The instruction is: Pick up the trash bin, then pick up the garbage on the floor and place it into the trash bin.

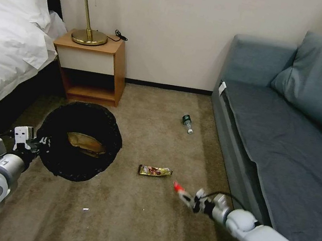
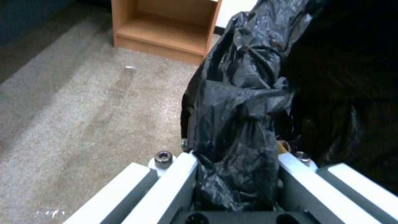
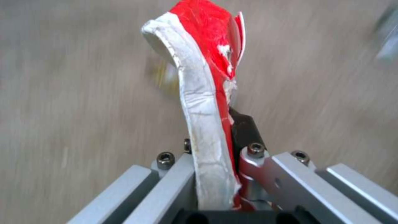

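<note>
Black-lined trash bin hangs from our left gripper, fingers clamped on bag rim; one brown paper bag inside. Right gripper pinches one red-and-white wrapper. On carpet: one gold snack wrapper, one bottle.

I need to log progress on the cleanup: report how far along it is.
Done: the left gripper is clamped on the trash bin rim, and the brown paper bag lies inside. In hand: the right gripper is shut on the red-and-white wrapper, not yet over the bin. Left: the gold snack wrapper and small bottle lie on the carpet.
</note>
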